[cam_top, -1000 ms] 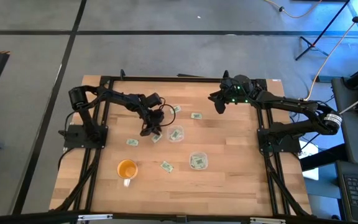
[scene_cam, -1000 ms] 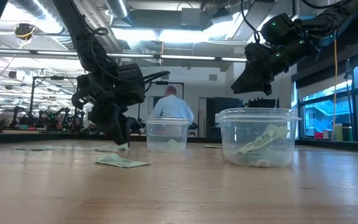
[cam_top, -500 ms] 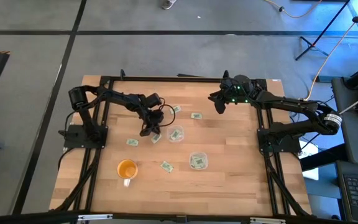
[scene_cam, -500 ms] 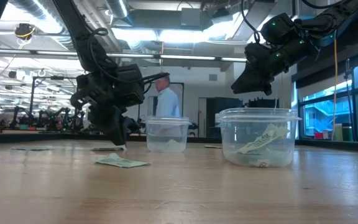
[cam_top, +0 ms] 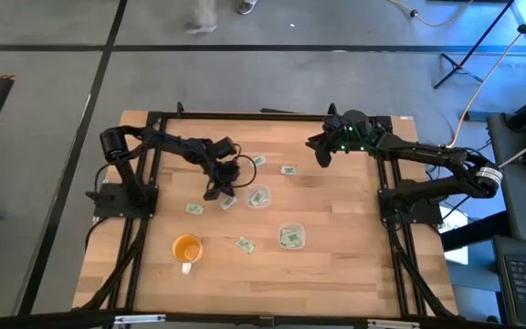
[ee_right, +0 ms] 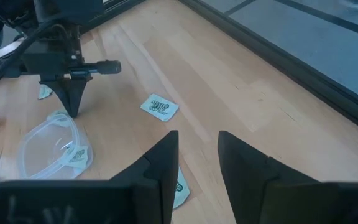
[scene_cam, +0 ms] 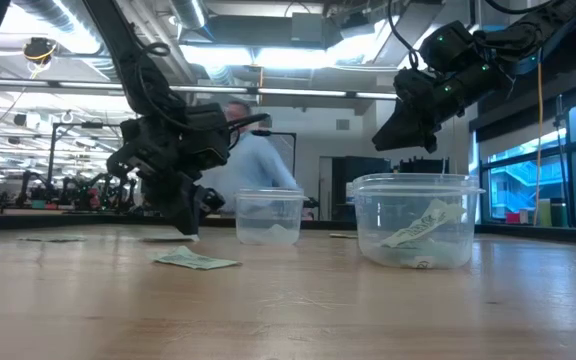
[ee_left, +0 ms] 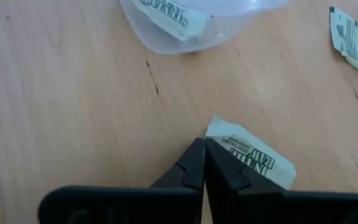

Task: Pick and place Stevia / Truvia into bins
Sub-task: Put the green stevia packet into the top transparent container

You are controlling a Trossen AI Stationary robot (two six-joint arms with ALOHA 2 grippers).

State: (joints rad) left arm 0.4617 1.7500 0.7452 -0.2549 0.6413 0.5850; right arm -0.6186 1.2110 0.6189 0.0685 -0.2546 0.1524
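Observation:
Several pale green Stevia packets lie on the wooden table (cam_top: 354, 265). My left gripper (cam_top: 215, 191) (ee_left: 202, 144) is down at the table, shut on the edge of one packet (ee_left: 252, 161) (cam_top: 228, 202), which still lies flat beside the nearer clear bin (cam_top: 259, 197) (ee_left: 185, 25). That bin holds a packet, and so does the second bin (cam_top: 291, 237) (scene_cam: 418, 220). My right gripper (cam_top: 322, 155) (ee_right: 197, 149) hangs open above the table's far side, holding nothing.
An orange cup (cam_top: 186, 248) stands at the front left. Loose packets lie at the left (cam_top: 194, 209), the front (cam_top: 245, 244) and the back (cam_top: 289, 170) (cam_top: 259, 161). A person (scene_cam: 248, 165) moves in the room beyond the table.
My left gripper's fingers closed at the packet's edge and shifted slightly. The right arm stayed still. The person in the background walked across.

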